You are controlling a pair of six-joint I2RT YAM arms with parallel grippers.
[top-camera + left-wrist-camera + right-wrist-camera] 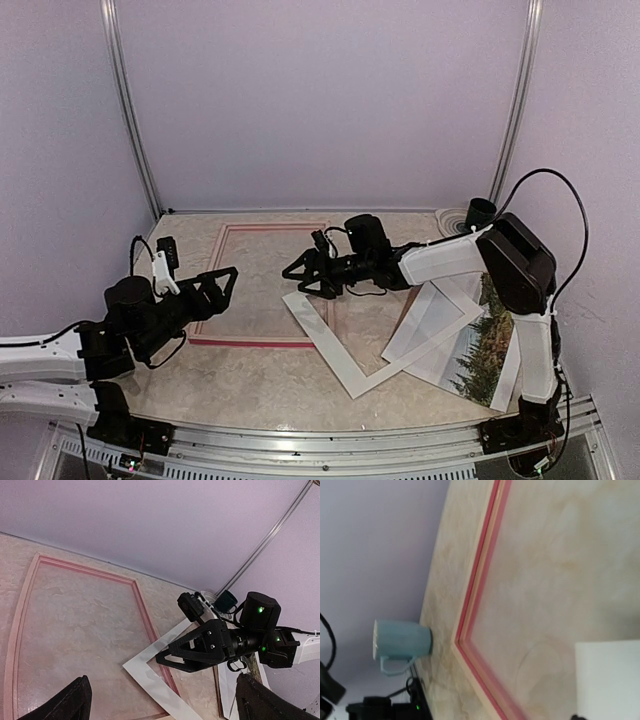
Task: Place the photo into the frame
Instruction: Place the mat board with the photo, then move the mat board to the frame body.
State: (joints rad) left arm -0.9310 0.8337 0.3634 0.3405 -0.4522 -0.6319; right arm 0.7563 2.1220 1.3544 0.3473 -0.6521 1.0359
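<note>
Well apart from the right end effector [294, 279] lies the photo [482, 350].

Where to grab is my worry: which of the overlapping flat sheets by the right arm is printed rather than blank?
The photo, beside the right arm's base: it shows trees and sky, while the sheets overlapping it are plain white.

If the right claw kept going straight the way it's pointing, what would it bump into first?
Probably the bare table inside the frame: the right gripper points left and slightly down. If it runs level, the left gripper instead; depth is unclear.
</note>
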